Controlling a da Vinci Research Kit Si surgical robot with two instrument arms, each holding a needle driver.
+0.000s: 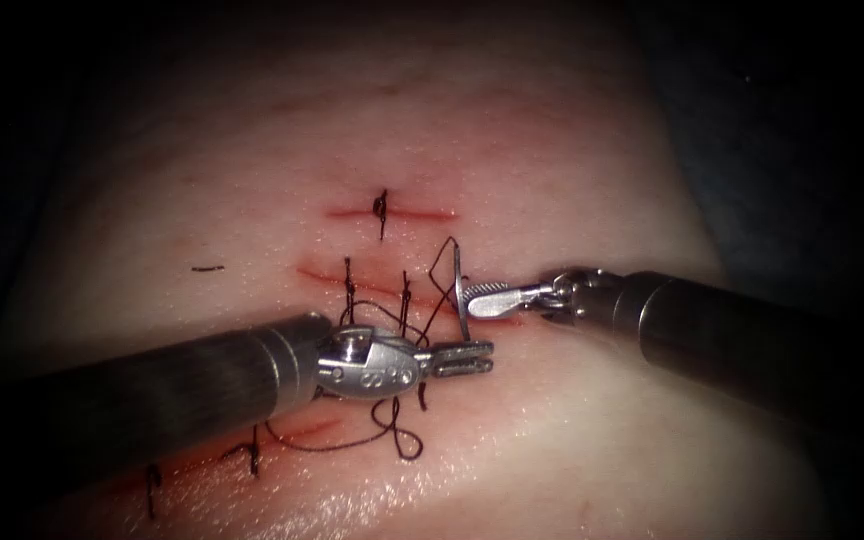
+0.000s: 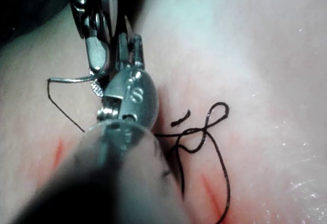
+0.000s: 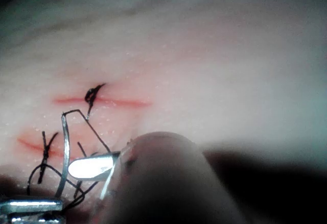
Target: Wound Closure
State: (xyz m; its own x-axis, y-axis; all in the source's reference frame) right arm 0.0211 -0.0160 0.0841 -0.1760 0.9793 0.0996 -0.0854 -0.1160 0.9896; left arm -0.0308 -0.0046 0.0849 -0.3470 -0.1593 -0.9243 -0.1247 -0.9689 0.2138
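Note:
My right tool [image 1: 474, 300] comes in from the right, its jaws open at the middle of the curved needle [image 1: 461, 275]. The needle stands almost upright and free of the tissue [image 1: 552, 170], just right of the stitched cut [image 1: 352, 278]. The same needle [image 2: 71, 79] shows in the left wrist view and the needle [image 3: 65, 142] in the right wrist view. Black thread [image 1: 436, 262] runs from the needle's upper end down towards the stitches. My left tool [image 1: 464, 358] holds the needle by its lower end.
A knotted stitch [image 1: 381, 208] crosses a short red line further back. Loose thread loops [image 1: 404, 440] lie on the tissue in front of the left tool. Cut thread ends [image 1: 208, 268] lie to the left, and more stitches [image 1: 252, 455] sit at the near left.

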